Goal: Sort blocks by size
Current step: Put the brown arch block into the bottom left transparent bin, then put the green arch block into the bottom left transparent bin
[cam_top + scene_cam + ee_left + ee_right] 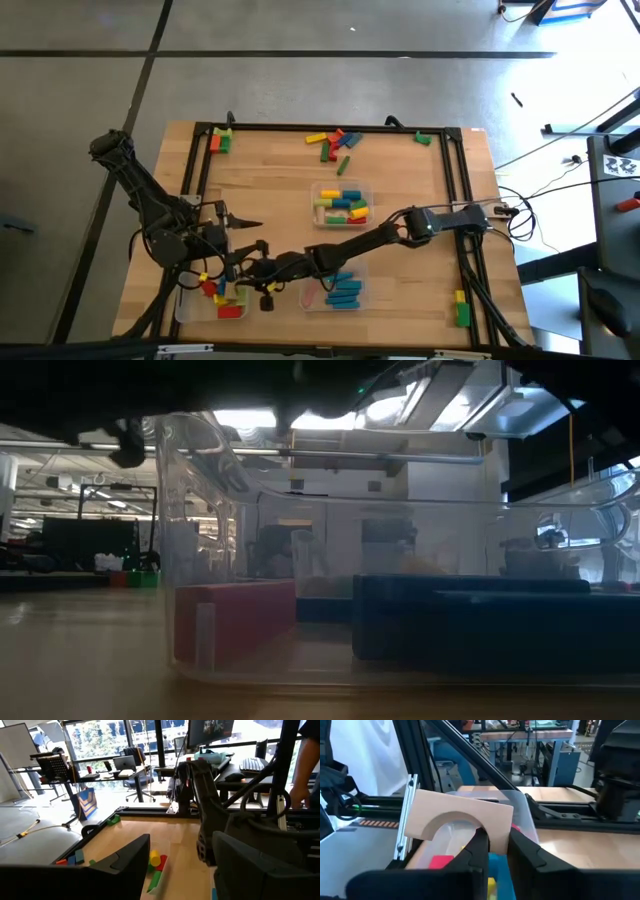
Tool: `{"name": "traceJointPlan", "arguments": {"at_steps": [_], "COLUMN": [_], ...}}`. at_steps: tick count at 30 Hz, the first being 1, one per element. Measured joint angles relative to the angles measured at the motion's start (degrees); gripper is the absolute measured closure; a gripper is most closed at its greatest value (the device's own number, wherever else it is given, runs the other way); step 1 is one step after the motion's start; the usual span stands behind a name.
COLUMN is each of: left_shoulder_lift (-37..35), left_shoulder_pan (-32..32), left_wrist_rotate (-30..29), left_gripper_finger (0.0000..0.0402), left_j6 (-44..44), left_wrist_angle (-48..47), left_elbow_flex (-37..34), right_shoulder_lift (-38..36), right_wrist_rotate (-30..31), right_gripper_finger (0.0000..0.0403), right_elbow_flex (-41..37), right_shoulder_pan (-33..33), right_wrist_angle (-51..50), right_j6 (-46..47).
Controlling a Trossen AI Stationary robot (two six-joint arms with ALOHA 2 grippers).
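Observation:
My right gripper (pixel 496 840) is shut on a tan arch-shaped block (pixel 460 812). It holds it above the near-left clear tray (pixel 190 305), which contains red and yellow blocks (pixel 228 308). In the high view this gripper (pixel 240 272) reaches across from the table's right side. My left gripper (pixel 182 845) stands open and level at the table's left (pixel 248 233), touching nothing. Loose blocks (pixel 335 143) lie near the far edge. More blocks fill the middle tray (pixel 342 203). Blue blocks lie in the near-middle tray (pixel 340 290). My right gripper pinches one leg of the arch (pixel 496 822). One finger (pixel 479 845) stands at the arch's hollow and the other (pixel 520 847) at the leg's outer end. The fingers come about level from the table's right. The block is lifted clear over the tray, with its hollow facing down.
A black frame (pixel 455 180) borders the table. A few blocks sit in the far-left corner (pixel 220 140), the far-right corner (pixel 422 137) and the near-right corner (pixel 461 308). In the low view, the near-middle tray (pixel 400 530) fills the picture with a red block (pixel 235 620) and dark blue blocks (pixel 480 625).

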Motion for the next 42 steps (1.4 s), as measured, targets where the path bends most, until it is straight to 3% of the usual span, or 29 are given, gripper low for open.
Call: {"name": "traceJointPlan", "arguments": {"at_steps": [5, 10, 15, 21, 27, 42], "left_shoulder_lift": [0.0, 0.0, 0.0, 0.0, 0.0, 0.0], "left_shoulder_pan": [0.0, -0.2, -1.1, -2.1, -3.0, -2.0], "left_wrist_rotate": [0.0, 0.0, 0.0, 0.0, 0.0, -0.4], "left_gripper_finger": [0.0192, 0.0192, 0.0192, 0.0192, 0.0192, 0.0192], "left_j6": [0.0, 0.0, 0.0, 0.0, 0.0, -0.2], "left_wrist_angle": [0.0, -0.1, -0.1, -0.4, -0.4, -1.0], "left_elbow_flex": [0.0, 0.0, 0.0, 0.0, 0.0, 0.0], "right_shoulder_lift": [2.9, 3.2, -1.0, -6.7, -16.2, -49.2], "right_wrist_rotate": [-0.5, -0.5, -0.5, -0.6, 0.4, 19.7], "right_gripper_finger": [0.0331, 0.0252, 0.0192, 0.0175, 0.0187, 0.0201], "right_elbow_flex": [3.4, 3.7, 3.7, 1.0, -10.9, -51.0], "right_shoulder_pan": [0.0, 0.0, 0.1, 1.3, 1.0, -0.6], "right_wrist_angle": [0.4, -2.7, -15.2, -19.7, -18.2, -18.0], "right_j6": [1.1, 1.1, -3.1, -7.7, -8.9, -4.3]}}
